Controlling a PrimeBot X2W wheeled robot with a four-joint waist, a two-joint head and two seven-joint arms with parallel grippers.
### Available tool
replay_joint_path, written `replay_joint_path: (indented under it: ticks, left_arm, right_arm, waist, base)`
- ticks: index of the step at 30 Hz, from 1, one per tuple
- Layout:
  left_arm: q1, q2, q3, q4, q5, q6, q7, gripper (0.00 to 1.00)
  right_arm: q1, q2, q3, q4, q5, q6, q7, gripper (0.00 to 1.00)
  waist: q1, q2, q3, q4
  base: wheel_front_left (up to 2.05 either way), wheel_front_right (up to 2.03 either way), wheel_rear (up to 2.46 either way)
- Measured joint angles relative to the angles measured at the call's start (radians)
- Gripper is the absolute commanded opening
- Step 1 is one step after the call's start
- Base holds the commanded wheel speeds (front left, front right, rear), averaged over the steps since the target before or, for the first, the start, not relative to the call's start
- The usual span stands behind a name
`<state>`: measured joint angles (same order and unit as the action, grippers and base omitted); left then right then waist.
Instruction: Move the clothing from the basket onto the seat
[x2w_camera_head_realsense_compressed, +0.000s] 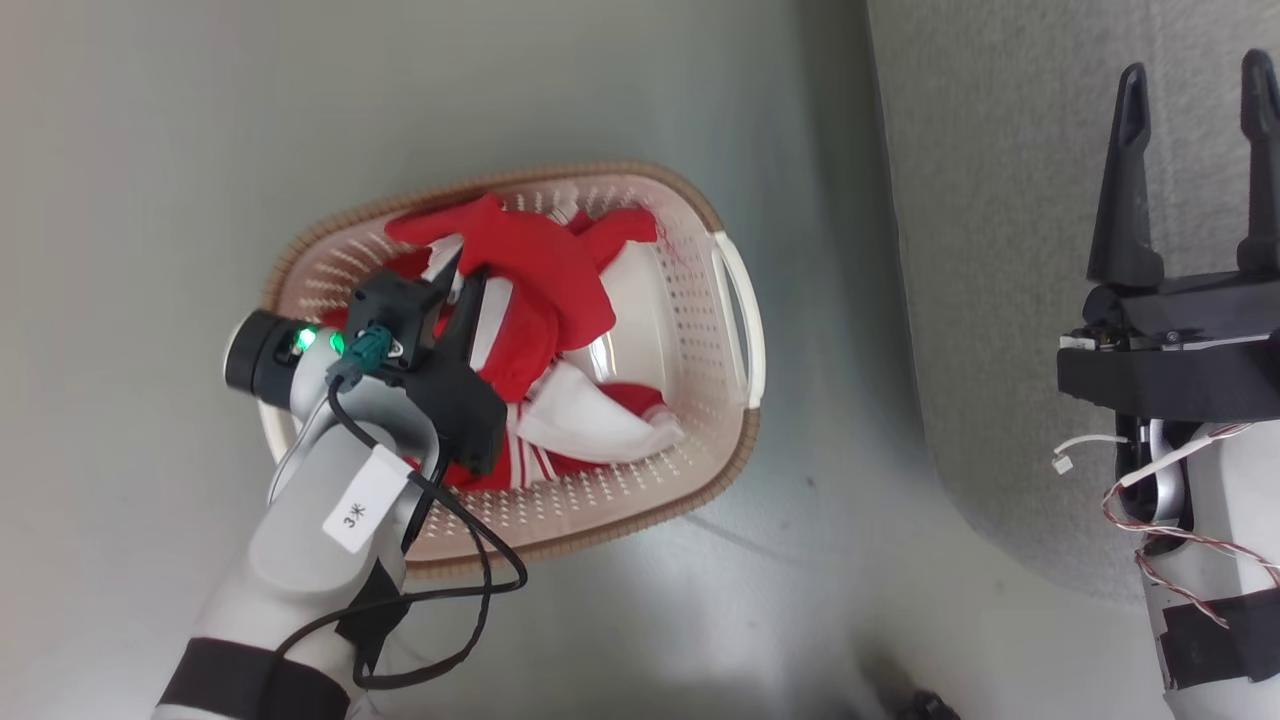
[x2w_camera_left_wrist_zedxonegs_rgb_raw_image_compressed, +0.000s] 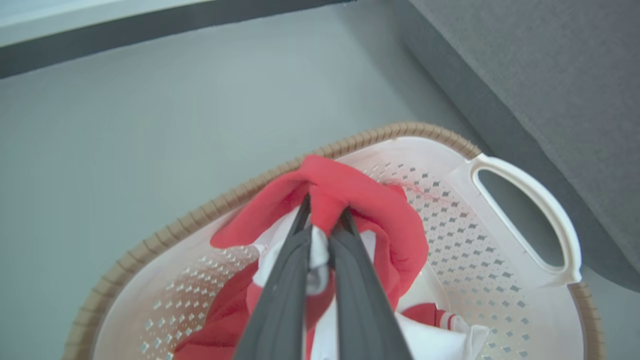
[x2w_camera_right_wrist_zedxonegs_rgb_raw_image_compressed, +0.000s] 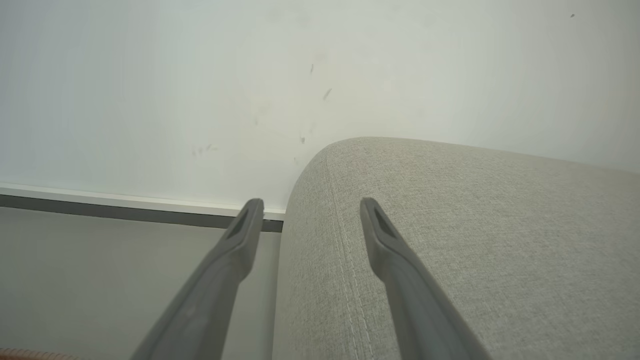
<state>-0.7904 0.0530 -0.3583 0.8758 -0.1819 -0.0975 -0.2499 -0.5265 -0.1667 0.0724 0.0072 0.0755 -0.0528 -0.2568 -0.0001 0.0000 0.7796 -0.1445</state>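
Left pincer (x2w_camera_left_wrist_zedxonegs_rgb_raw_image_compressed: 325, 209) clamped on red clothing (x2w_camera_left_wrist_zedxonegs_rgb_raw_image_compressed: 390, 220) inside basket (x2w_camera_left_wrist_zedxonegs_rgb_raw_image_compressed: 450, 210); right pincer (x2w_camera_right_wrist_zedxonegs_rgb_raw_image_compressed: 311, 205) spread wide, empty.

My left end effector (x2w_camera_head_realsense_compressed: 465, 280): two long, dark, tapering fingers on a black housing. Behind it sits a black cylindrical wrist (x2w_camera_head_realsense_compressed: 250, 355) with a green light (x2w_camera_head_realsense_compressed: 305, 338) and a teal connector (x2w_camera_head_realsense_compressed: 362, 350). My left forearm (x2w_camera_head_realsense_compressed: 310, 540) has a pale grey shell with a white tag (x2w_camera_head_realsense_compressed: 365, 512) marked "3" and a star-like sign. A black cable (x2w_camera_head_realsense_compressed: 480, 590) loops beside it, and a black band (x2w_camera_head_realsense_compressed: 235, 680) wraps it lower down.

My right end effector (x2w_camera_head_realsense_compressed: 1195, 65): the same dark fingers (x2w_camera_right_wrist_zedxonegs_rgb_raw_image_compressed: 400, 265), slotted near the tips, on a black block (x2w_camera_head_realsense_compressed: 1170, 385). Twisted red-and-white wires (x2w_camera_head_realsense_compressed: 1170, 533) and a white lead (x2w_camera_head_realsense_compressed: 1085, 448) run along my pale right forearm (x2w_camera_head_realsense_compressed: 1245, 520), which is also banded in black.
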Motion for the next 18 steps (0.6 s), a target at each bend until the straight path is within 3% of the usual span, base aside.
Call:
replay_joint_path:
  ticks: [18]
  left_arm:
    - [-0.009,0.015,-0.02,-0.302,-0.011,-0.027,-0.003,0.0]
  right_arm:
    - [0.072,0.01,0.011,0.137,0.004,0.027,0.0,1.0]
  waist:
    - [-0.0001,-0.0001,-0.252,0.099]
  base:
    - [0.0,0.0,0.0]
